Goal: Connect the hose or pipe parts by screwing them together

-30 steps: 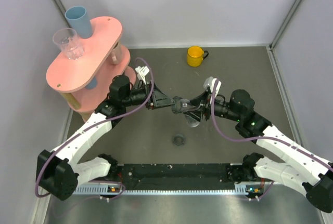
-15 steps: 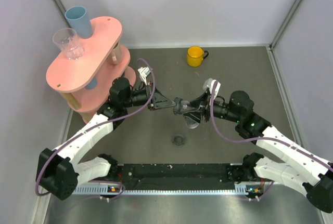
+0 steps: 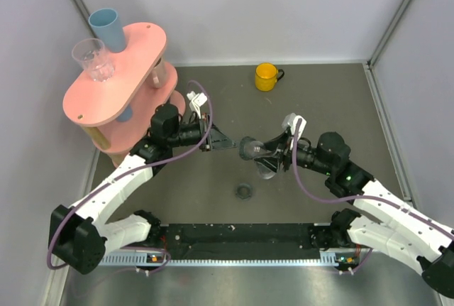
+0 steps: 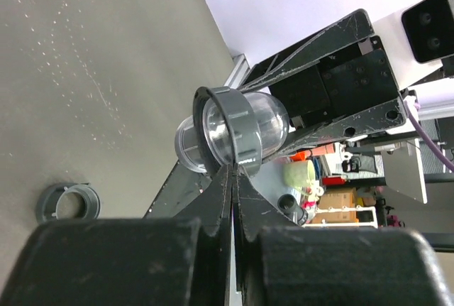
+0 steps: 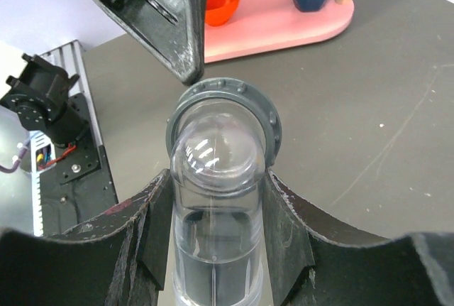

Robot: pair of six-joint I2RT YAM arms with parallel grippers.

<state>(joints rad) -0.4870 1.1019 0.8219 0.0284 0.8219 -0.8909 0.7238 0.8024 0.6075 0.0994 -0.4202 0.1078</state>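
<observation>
My right gripper is shut on a clear elbow pipe part, and a grey ring nut sits at the part's far end. From above, this pipe part hangs over the table's middle in the right gripper. My left gripper is shut with nothing in it, its tips just left of the nut and apart from it. In the left wrist view the shut left gripper points at the nut. A loose grey ring lies on the table, also seen as a grey ring at the lower left.
A yellow mug stands at the back. A pink three-tier stand at the left carries a blue cup and a clear glass. An orange bowl sits on a lower tier. A black rail runs along the near edge.
My left gripper has closed and is now off the nut. The right gripper has shifted slightly right and nearer with the pipe part.
</observation>
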